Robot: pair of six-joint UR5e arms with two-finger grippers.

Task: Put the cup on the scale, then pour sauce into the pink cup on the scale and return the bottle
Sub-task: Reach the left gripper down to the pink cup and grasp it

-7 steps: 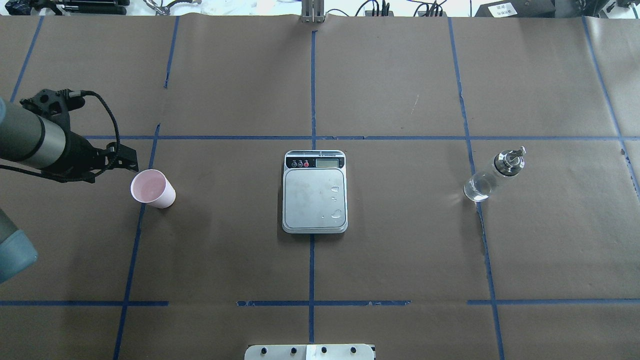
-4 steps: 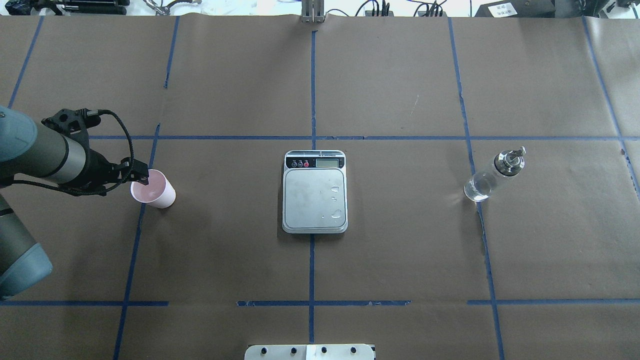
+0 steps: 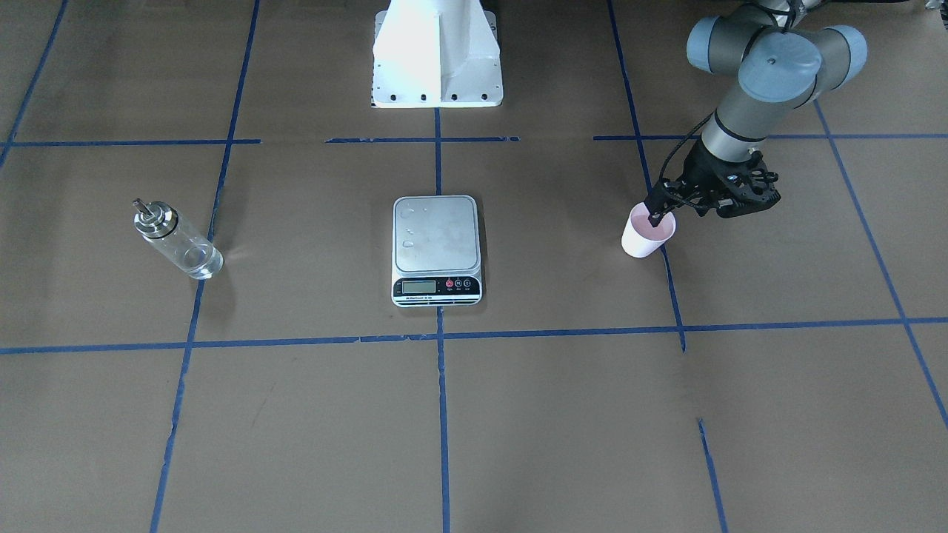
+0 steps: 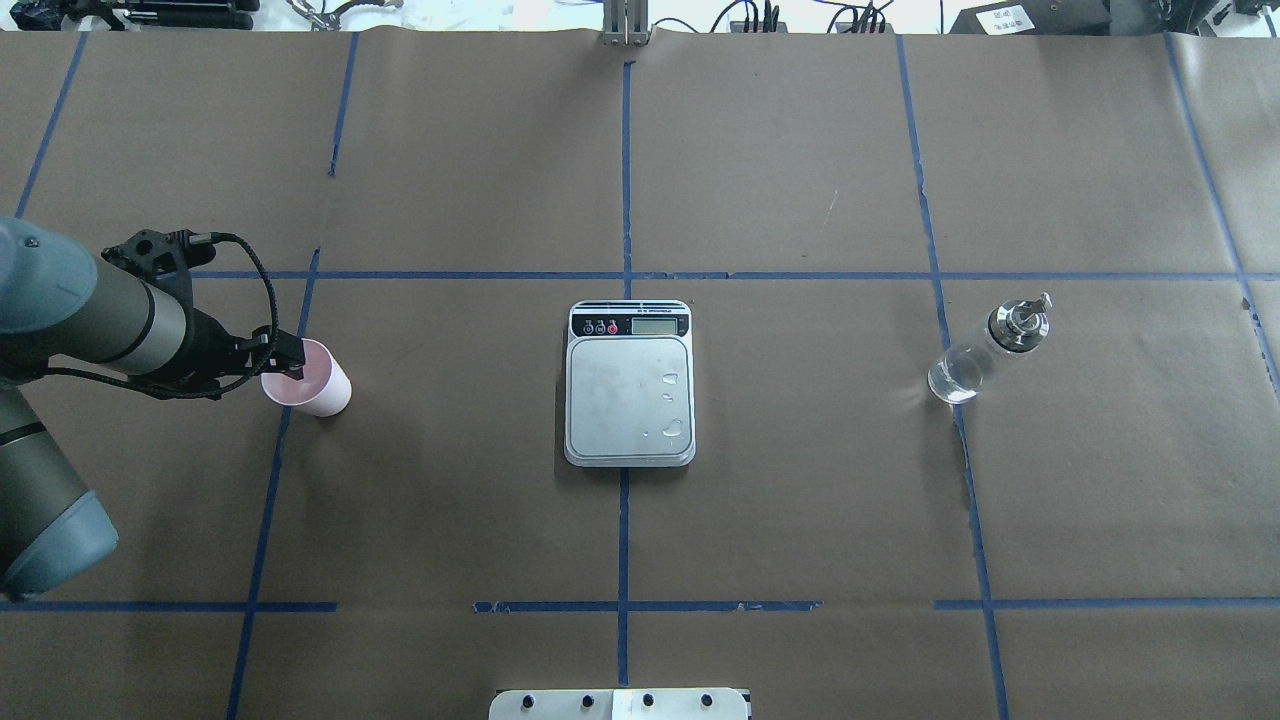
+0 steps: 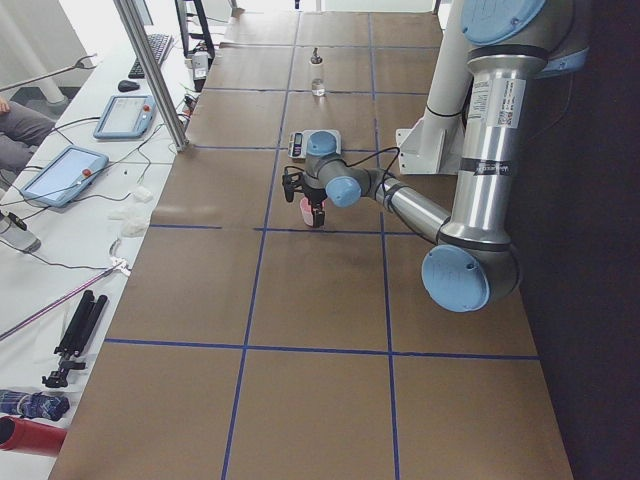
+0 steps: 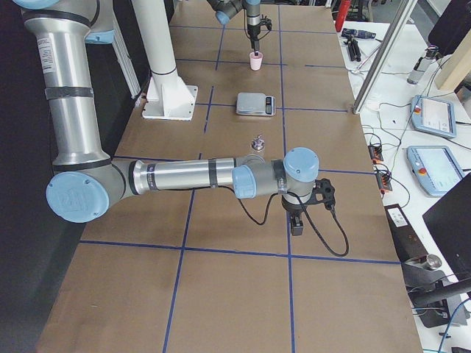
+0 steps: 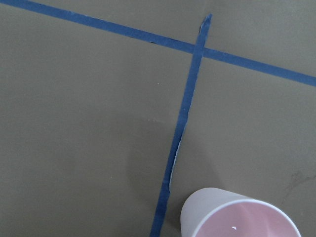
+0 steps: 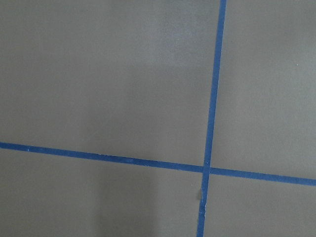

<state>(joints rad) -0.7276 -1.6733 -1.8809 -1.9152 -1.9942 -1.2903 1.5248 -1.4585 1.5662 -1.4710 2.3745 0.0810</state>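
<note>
The small pink cup (image 4: pixel 312 385) stands upright on the brown paper at the table's left, also in the front view (image 3: pixel 644 235) and at the bottom of the left wrist view (image 7: pixel 237 217). My left gripper (image 4: pixel 288 360) is at the cup's left rim, one finger (image 3: pixel 655 217) dipping into its mouth; the jaws look open. The silver scale (image 4: pixel 630 400) lies bare in the middle. The clear glass bottle (image 4: pixel 985 352) stands at the right. My right gripper (image 6: pixel 298 220) hangs over bare paper, shown only in the exterior right view; I cannot tell its state.
A few water drops sit on the scale's platform (image 3: pixel 435 237). The white robot base (image 3: pixel 437 52) stands on the near side of the scale. Blue tape lines (image 4: pixel 625 180) cross the brown paper. Tablets (image 6: pixel 440 118) and cables lie beyond the table's far edge.
My left gripper has moved right and down, from beside the cup's left to its rim, with a finger now over the mouth. Cup, scale and bottle have not moved.
</note>
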